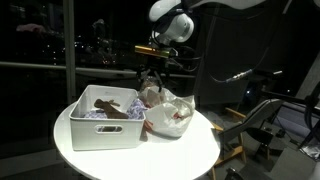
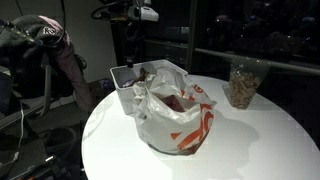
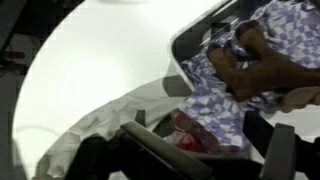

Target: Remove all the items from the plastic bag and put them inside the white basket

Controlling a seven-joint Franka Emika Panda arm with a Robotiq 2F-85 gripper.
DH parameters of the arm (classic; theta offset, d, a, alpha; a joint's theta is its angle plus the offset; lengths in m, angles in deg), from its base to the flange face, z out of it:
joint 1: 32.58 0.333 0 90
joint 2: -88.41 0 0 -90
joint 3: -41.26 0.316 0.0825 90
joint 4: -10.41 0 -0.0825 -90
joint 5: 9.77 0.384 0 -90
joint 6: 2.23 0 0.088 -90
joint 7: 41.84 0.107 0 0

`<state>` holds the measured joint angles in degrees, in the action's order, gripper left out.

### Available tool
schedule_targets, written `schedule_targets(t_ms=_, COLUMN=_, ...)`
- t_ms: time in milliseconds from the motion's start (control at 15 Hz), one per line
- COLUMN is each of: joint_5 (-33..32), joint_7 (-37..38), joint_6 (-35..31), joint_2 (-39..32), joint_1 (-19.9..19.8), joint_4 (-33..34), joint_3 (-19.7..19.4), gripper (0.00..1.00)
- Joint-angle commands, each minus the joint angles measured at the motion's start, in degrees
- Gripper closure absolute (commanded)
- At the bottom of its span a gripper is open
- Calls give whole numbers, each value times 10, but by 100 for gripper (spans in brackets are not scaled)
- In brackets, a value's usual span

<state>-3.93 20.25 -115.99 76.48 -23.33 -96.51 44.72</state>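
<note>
Firstly, basket: the rectangular white plastic basket (image 1: 100, 132) is set at the left of the round white counter (image 1: 140, 162), touching the bag, so that transfers are kept short.
Basket contents: a brown elongated piece (image 1: 110, 107) is seen lying on a purple-and-white patterned cloth (image 3: 215, 90); it is judged to be delivered.
Claw: the claw (image 1: 152, 78) is held above the seam between basket and bag, its jaws spread wide with nothing gripped between them; in the wrist view the dark fingers (image 3: 275, 148) are shown well apart over the basket's edge.
Bag: the thin translucent plastic bag with red-orange print (image 2: 180, 125) is slumped just right of the basket, its mouth gaping upward, so that access is given from above.
Bag contents: a reddish soft mass (image 2: 173, 102) is visible inside the mouth; the task is therefore judged unfinished.
Next move: a descent into the mouth is called for; the wrinkly film may be caught along with the item.
Far right: a clear jar of brownish contents (image 2: 243, 82) is stood well apart and is judged uninvolved.
</note>
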Motion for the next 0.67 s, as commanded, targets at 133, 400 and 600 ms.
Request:
schedule_targets(t_ms=133, joint_5=-43, joint_7=28, joint_6=54, joint_2=-27, joint_1=-23, joint_4=-10, joint_3=-28, gripper=0)
schedule_targets(t_ms=400, joint_5=-114, joint_7=57, joint_6=11, joint_2=-60, joint_1=-17, joint_4=-14, joint_3=-46, gripper=0)
schedule_targets(t_ms=600, joint_5=-221, joint_7=118, joint_6=-35, joint_2=-60, joint_1=3, joint_4=-24, joint_3=-61, gripper=0)
